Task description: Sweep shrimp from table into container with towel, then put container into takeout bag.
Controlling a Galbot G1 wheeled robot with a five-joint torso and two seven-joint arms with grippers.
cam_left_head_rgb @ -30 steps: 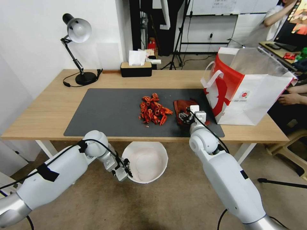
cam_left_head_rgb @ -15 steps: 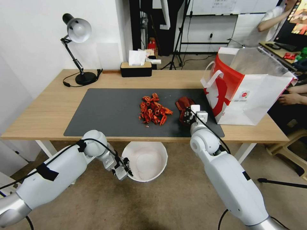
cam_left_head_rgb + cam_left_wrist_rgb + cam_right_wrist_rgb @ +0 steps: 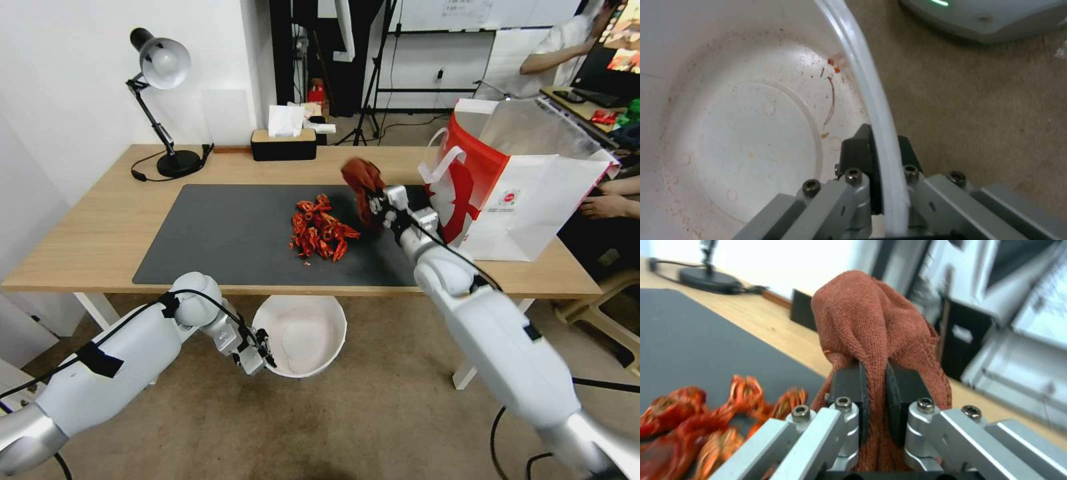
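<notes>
A heap of red-orange shrimp (image 3: 322,229) lies on the dark mat of the wooden table (image 3: 100,233); it also fills a corner of the right wrist view, shrimp (image 3: 698,420). My right gripper (image 3: 375,202) is shut on the rust-red towel (image 3: 361,181), held in the air just right of and behind the heap; the cloth bulges past the pads, towel (image 3: 871,323). Below the table's front edge, my left gripper (image 3: 261,345) is shut on the rim of the white container (image 3: 305,335), pads on both sides of the wall, container (image 3: 751,116). The red-and-white takeout bag (image 3: 520,187) stands open at the table's right end.
A black desk lamp (image 3: 160,100) stands at the table's back left and a black tissue box (image 3: 283,141) at the back middle. The mat's left half is bare. A person's hand (image 3: 603,205) rests beside the bag on the right. The floor below is brown carpet.
My right gripper has lifted the towel off the mat and carried it up and back, to just right of and behind the shrimp. The left gripper with the container stays almost still.
</notes>
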